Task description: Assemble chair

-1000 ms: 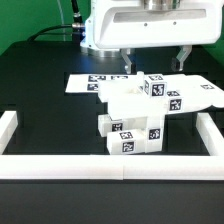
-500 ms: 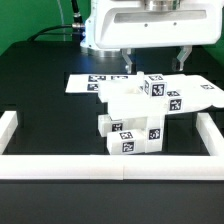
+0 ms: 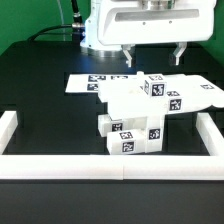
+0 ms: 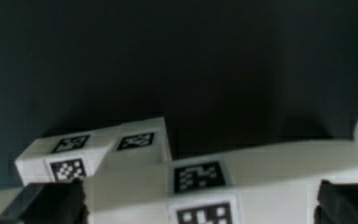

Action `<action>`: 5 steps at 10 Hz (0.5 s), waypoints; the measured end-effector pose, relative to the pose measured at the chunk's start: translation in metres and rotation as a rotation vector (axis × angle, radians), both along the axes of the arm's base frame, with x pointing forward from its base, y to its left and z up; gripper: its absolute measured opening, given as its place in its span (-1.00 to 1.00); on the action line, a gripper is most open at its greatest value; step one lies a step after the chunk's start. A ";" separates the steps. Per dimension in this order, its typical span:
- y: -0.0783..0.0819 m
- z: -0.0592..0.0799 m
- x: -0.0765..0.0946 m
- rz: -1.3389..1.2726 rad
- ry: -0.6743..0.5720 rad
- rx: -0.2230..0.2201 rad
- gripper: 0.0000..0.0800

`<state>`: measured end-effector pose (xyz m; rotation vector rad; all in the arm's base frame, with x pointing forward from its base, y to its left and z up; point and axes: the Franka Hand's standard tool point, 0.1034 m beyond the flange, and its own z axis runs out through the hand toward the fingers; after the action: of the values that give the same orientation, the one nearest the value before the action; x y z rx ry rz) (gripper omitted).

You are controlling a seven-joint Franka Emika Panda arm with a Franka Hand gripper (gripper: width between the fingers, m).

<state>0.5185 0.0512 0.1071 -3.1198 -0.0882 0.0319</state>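
**Open pincer hangs above the part-built chair, holding nothing**

In the exterior view the gripper (image 3: 154, 56) sits in the upper middle of the frame, under the arm's broad white housing. Its two grey fingers (image 3: 128, 55) point downward and stand wide apart, as far spread as they look able to go. Nothing lies between them, and neither fingertip touches any part; there is a dark gap between the tips and the white parts below.

The chair (image 3: 140, 115) stands in the centre of the frame on the black table (image 3: 40, 110). It is a stacked cluster of white blocky pieces carrying black-and-white square tags: a flat slab on top reaching toward the right of the frame, a small tagged block rising from it just under the gripper, and thicker tagged blocks beneath, near the lower centre.

Behind the chair, toward the upper left of centre, the marker board (image 3: 82, 83) lies flat on the table. White border rails (image 3: 60, 165) run along the lower part of the frame and up both sides.

In the wrist view the chair (image 4: 247, 170) fills the lower half of the picture, with several tags visible on its white faces, against the dark table. A dark, blurred fingertip (image 4: 43, 205) shows at the lower left corner, clear of the white parts as far as can be told.
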 end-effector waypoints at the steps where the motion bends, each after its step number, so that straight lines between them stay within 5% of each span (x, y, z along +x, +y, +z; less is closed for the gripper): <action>1: 0.000 0.000 0.000 0.000 0.003 0.000 0.62; 5: 0.000 -0.001 0.000 -0.002 0.002 -0.001 0.62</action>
<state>0.5181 0.0511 0.1065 -3.1205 -0.0852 0.0350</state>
